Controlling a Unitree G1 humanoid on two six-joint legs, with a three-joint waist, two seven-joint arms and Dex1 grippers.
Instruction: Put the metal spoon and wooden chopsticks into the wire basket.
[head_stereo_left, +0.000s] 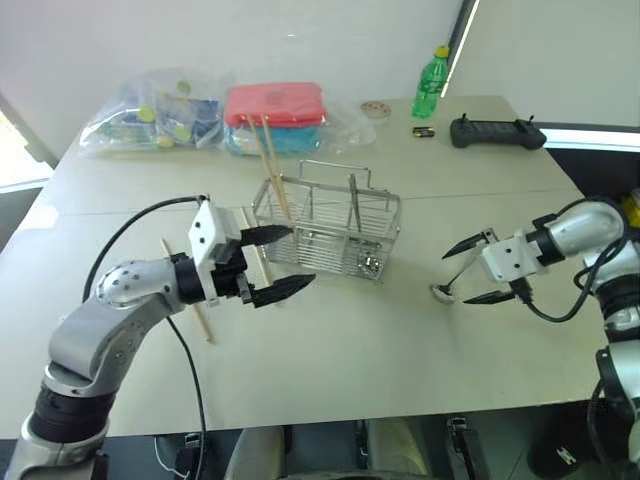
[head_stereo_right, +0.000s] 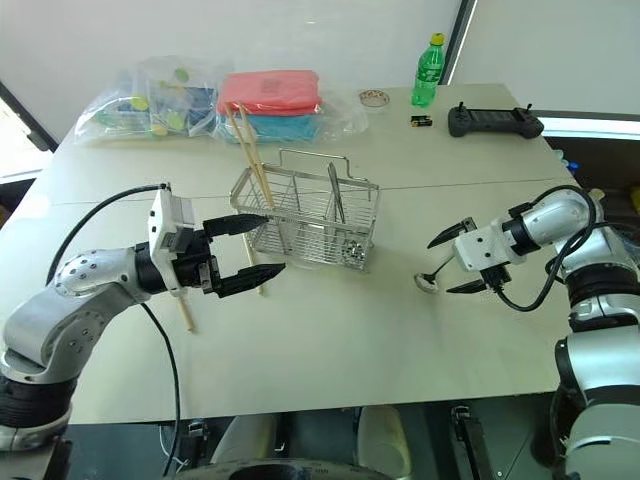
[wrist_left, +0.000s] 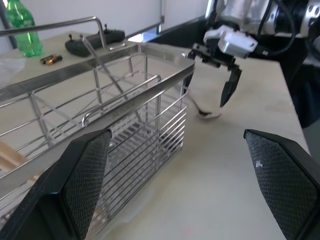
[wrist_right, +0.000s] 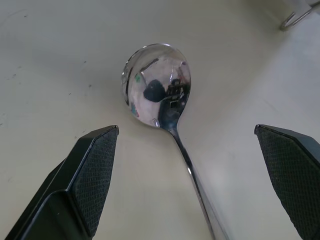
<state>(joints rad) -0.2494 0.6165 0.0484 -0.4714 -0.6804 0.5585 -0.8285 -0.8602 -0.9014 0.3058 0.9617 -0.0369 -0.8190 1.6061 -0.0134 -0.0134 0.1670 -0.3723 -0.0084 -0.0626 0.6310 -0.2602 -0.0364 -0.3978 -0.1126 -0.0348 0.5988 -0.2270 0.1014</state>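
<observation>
The wire basket (head_stereo_left: 335, 240) stands mid-table with two wooden chopsticks (head_stereo_left: 271, 165) leaning upright in its left end and a metal handle (head_stereo_left: 352, 200) standing in it. Another chopstick (head_stereo_left: 192, 305) lies on the table, partly under my left arm, and one more lies beside the basket behind my left fingers. My left gripper (head_stereo_left: 300, 257) is open and level at the basket's left front corner, with nothing between its fingers. The metal spoon (wrist_right: 157, 85) lies on the table right of the basket. My right gripper (head_stereo_left: 456, 277) hangs open just above it, with a finger on either side of the spoon's bowl.
At the table's back are clear plastic bags (head_stereo_left: 150, 115), a red and blue stack (head_stereo_left: 275, 115), a green bottle (head_stereo_left: 430, 82), batteries (head_stereo_left: 423, 130) and a black controller (head_stereo_left: 497, 132). The table's right edge (head_stereo_left: 585, 190) is close behind my right arm.
</observation>
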